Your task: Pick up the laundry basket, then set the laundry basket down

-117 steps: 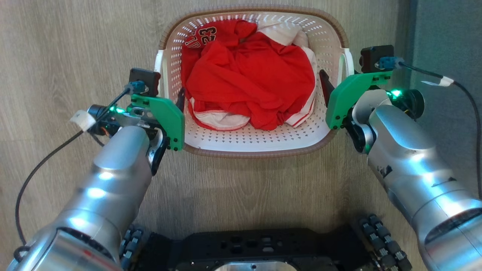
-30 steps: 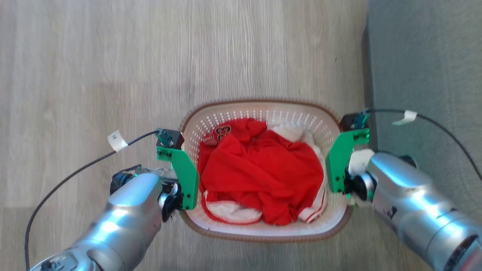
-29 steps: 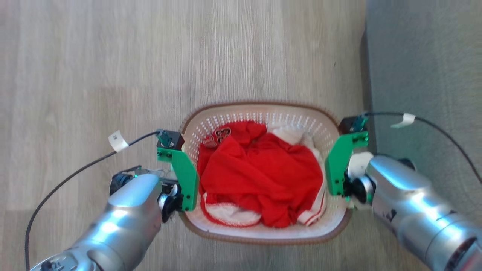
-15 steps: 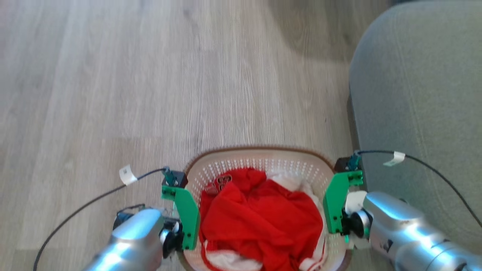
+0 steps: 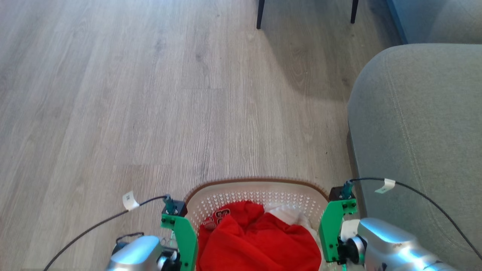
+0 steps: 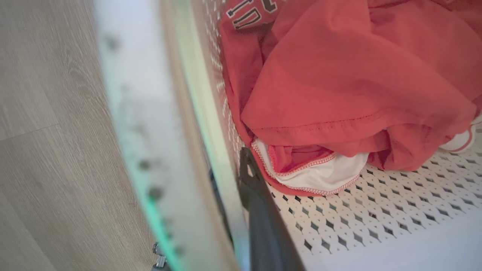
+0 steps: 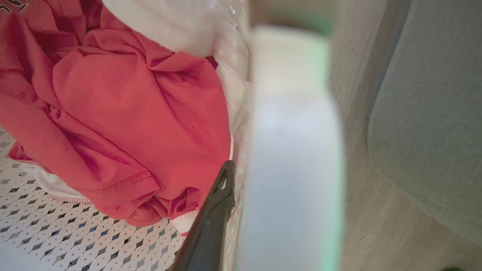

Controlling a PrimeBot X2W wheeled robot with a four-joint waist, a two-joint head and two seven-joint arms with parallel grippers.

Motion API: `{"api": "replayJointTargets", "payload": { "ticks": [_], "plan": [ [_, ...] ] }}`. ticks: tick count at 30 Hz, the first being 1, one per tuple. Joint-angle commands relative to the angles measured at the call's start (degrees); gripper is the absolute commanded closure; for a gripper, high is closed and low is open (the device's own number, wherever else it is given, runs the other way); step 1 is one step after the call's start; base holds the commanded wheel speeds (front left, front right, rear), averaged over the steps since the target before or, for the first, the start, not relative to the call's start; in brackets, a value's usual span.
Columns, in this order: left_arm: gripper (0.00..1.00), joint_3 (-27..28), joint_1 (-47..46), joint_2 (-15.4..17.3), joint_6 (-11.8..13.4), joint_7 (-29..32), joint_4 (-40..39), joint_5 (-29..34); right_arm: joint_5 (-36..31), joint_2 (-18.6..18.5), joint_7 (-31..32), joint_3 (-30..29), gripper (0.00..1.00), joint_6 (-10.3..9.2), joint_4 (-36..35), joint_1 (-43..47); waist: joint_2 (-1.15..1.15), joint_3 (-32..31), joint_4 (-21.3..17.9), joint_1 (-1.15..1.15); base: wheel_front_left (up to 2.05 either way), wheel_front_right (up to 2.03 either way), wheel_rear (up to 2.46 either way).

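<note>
- Head view: the laundry basket [image 5: 256,183] sits at the bottom edge of my picture, which cuts off its near half. It lies between my two arms, with the wooden floor [image 5: 150,94] spreading out beyond it.
- Red clothes [image 5: 260,244] are heaped inside, and a white garment [image 5: 288,215] is bunched toward the far right corner.
- A green wrist plate stands close against each short side of the basket, the left one [image 5: 186,237] and the right one [image 5: 331,229]. A black cable [image 5: 94,226] with a white tag trails off from the left plate, and another runs off to the right.
- A grey sofa [image 5: 414,113] bulks just to the right of the basket. Two dark furniture legs [image 5: 260,15] stand on the floor at the top.
- Left wrist view: my left gripper [image 6: 231,177] straddles the basket's side wall. One dark finger [image 6: 260,218] lies inside against the perforated plastic, next to the white hem of the clothes. A dark sliver of its partner shows outside the rim, so I read it as clamped on the wall.
- Right wrist view: my right gripper [image 7: 241,180] has one finger [image 7: 211,218] inside along the wall, touching the red cloth. The blurred pale handle [image 7: 293,150] hides its partner, so I cannot tell whether it is pinched tight.
- I cannot tell whether the basket's base is touching the floor.
</note>
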Motion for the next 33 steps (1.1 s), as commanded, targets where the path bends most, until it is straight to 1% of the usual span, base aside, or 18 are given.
{"api": "replayJointTargets", "payload": {
  "ticks": [1,33],
  "plan": [
    [1.0,0.2,-1.6,0.4,-0.9,0.1,-1.4,0.1,-0.1,2.0,-0.6,0.6,1.0,1.0,-2.0,-0.8,-0.01,-0.4,0.1,0.01,0.0,0.0,0.0],
    [1.0,-0.1,-1.1,0.7,-0.9,0.3,-1.4,-0.4,1.5,2.2,-2.0,2.5,1.0,1.0,-2.4,-1.0,-0.01,-1.1,-0.6,0.01,0.0,0.0,0.0]
  ]
}}
